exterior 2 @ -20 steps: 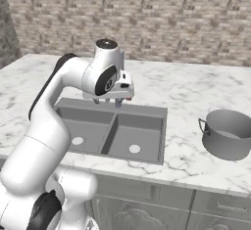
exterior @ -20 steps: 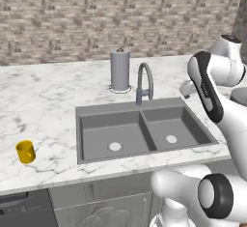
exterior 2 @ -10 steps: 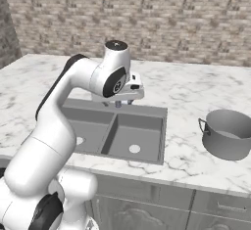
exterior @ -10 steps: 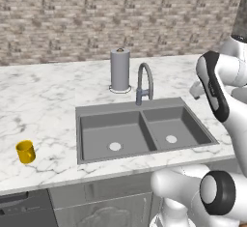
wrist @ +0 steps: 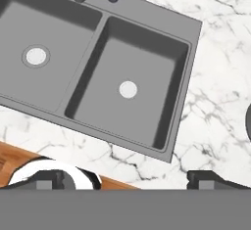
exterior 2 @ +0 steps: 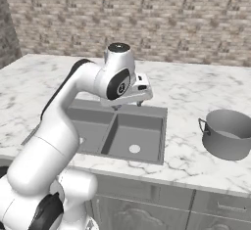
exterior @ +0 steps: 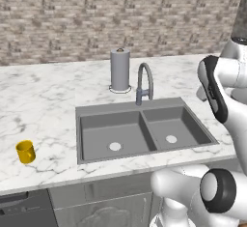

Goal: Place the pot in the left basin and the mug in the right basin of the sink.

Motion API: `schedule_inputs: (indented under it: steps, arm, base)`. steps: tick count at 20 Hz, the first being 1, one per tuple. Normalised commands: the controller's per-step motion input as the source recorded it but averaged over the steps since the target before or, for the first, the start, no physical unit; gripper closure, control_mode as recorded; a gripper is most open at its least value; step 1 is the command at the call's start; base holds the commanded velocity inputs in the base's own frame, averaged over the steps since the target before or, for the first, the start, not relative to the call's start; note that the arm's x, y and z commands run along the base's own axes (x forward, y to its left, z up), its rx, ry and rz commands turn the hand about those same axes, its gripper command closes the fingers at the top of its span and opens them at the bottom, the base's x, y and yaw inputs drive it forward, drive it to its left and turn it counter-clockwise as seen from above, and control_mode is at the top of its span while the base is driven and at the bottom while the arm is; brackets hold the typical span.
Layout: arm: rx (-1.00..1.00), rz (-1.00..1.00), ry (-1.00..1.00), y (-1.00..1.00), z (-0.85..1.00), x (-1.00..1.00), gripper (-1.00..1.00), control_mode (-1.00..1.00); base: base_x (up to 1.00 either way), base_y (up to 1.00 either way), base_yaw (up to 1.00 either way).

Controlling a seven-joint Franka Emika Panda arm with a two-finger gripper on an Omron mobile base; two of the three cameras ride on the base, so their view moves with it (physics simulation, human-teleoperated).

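Note:
The grey pot (exterior 2: 230, 133) stands on the marble counter to the right of the sink (exterior 2: 163, 131), and its dark edge (wrist: 248, 121) shows in the hand view. Far to the sink's (exterior: 130, 106) left, near the counter's front edge, sits the yellow mug (exterior: 25, 151). My gripper (exterior 2: 128, 103) hangs open and holds nothing above the sink. Looking down, the gripper (wrist: 126, 180) has its fingertips (wrist: 49, 179) wide apart over the front rim below the right basin (wrist: 130, 89). The left basin (wrist: 37, 55) is beside it. Both basins (exterior: 113, 132) (exterior: 171, 127) hold nothing.
A curved grey faucet (exterior: 144, 83) rises behind the sink's divider, with a tall grey paper-towel roll (exterior: 120, 70) just behind it. A brick wall closes the back of the counter. My arm's links (exterior 2: 73, 102) arch over the left basin.
The hand has swung to the right above the sink, toward the pot's side. The jaws stay wide open. Pot and mug have not moved.

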Motion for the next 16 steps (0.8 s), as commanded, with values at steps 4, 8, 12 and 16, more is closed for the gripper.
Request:
schedule_inputs:
  steps: [4, 8, 12, 16]
  arm:
    - [-0.04, 0.0, 0.01, -0.47, -0.05, 0.0, -1.0, -1.0]
    - [0.0, 0.0, 0.05, -0.51, 0.0, 0.0, -1.0, -1.0]
    - [0.0, 0.0, 0.06, -0.48, 0.0, 0.0, -1.0, -1.0]
    - [0.0, 0.0, 0.07, -0.46, 0.0, 0.0, -1.0, -1.0]
  base:
    - [0.0, 0.0, 0.0]
    - [0.0, 0.0, 0.0]
    - [0.0, 0.0, 0.0]
    - [0.0, 0.0, 0.0]
